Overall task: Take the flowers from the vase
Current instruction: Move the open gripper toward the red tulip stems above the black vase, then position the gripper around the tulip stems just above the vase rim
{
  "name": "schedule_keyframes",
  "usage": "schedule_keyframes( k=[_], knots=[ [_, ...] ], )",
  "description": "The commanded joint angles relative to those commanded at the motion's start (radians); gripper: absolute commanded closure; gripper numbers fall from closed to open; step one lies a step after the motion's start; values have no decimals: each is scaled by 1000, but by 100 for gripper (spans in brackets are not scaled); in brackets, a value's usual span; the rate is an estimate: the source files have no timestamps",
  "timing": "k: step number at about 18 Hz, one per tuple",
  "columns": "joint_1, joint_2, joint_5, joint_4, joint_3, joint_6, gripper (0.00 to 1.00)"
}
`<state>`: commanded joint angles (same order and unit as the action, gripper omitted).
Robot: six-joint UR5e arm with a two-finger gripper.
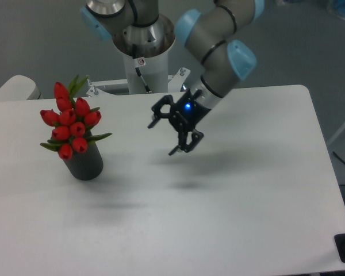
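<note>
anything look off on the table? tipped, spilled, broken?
Nothing stands out. The vase stands upright with the flowers in it, no spill on the table. The open gripper hangs to its right, holding nothing.

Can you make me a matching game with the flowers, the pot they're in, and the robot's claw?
Things:
1. flowers
2. vase
3. gripper

Descriptions:
A. dark grey, standing on the table
B. open, above the middle of the table
C. red, standing in the vase

Pairs: 1-C, 2-A, 3-B
</note>
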<state>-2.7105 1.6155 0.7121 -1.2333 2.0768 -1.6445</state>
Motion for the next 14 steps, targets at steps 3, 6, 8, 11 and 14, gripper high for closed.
schedule_keyframes(
  k=[3, 6, 8, 11, 14],
  knots=[
    [18, -37, -89, -3, 34, 9, 0],
    [64, -58, -161, -5, 55, 37, 0],
    [106, -60, -203, -5, 66, 92, 0],
    [139, -75, -285, -5, 81, 127, 0],
    [172, -75, -315, 0, 91, 126, 0]
  ],
)
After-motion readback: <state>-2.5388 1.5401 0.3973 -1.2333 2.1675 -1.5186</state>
